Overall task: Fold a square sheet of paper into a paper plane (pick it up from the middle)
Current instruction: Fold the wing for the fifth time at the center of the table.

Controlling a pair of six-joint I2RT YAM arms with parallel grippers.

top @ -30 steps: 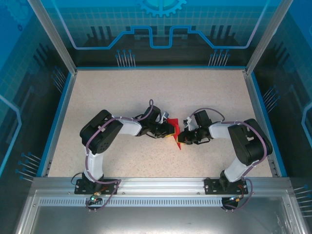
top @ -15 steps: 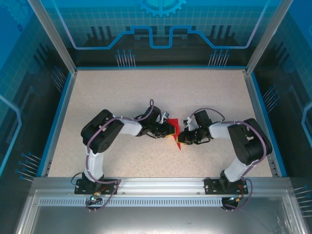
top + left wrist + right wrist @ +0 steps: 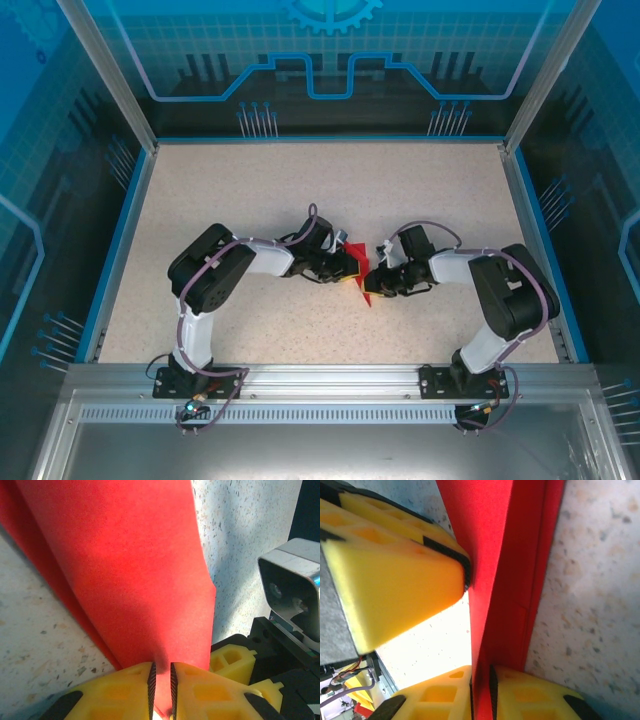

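Top external view: the square sheet of paper (image 3: pixel 366 292), folded narrow, sits mid-surface (image 3: pixel 250 200). The left hand (image 3: pixel 161 680) and right hand (image 3: pixel 481 680) are each slightly open at it. Probably a crease step; next, press the fold evenly.

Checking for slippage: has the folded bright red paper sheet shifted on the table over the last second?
No: the bright red folded paper sits equally far from the blue table border throughout.
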